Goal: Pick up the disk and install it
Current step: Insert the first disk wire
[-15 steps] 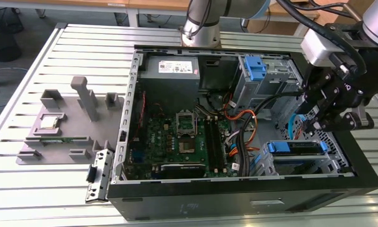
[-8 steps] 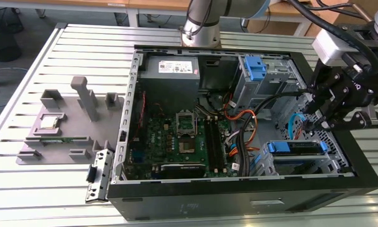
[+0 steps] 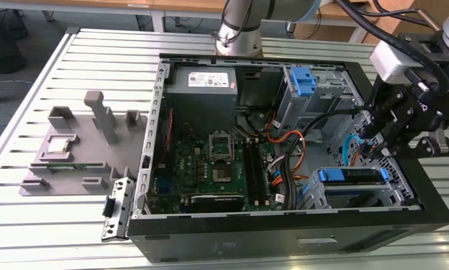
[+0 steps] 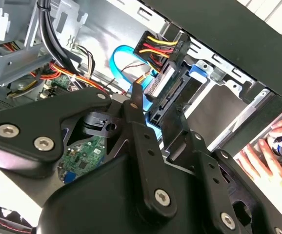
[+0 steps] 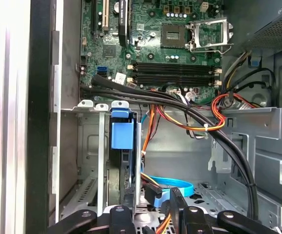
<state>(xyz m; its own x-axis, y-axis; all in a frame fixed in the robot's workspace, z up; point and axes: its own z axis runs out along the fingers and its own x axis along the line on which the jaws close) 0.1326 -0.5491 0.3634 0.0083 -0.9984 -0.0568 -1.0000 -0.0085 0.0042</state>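
The disk, with its blue carrier frame, sits in the lower drive bay at the case's front, on the exterior view's right. In the first wrist view I see the disk edge-on in its metal cage, with the blue tab facing me. My gripper hangs just above that bay. In the second wrist view the gripper is open at a black cable connector with yellow, red and black wires, close to the disk's blue carrier. In the first wrist view the fingertips flank the same cables.
A bare blue bracket sits in the upper bay. Black cable bundles and a blue data cable cross the case beside the bay. A person's hand rests outside the case wall. A grey fixture stands on the table.
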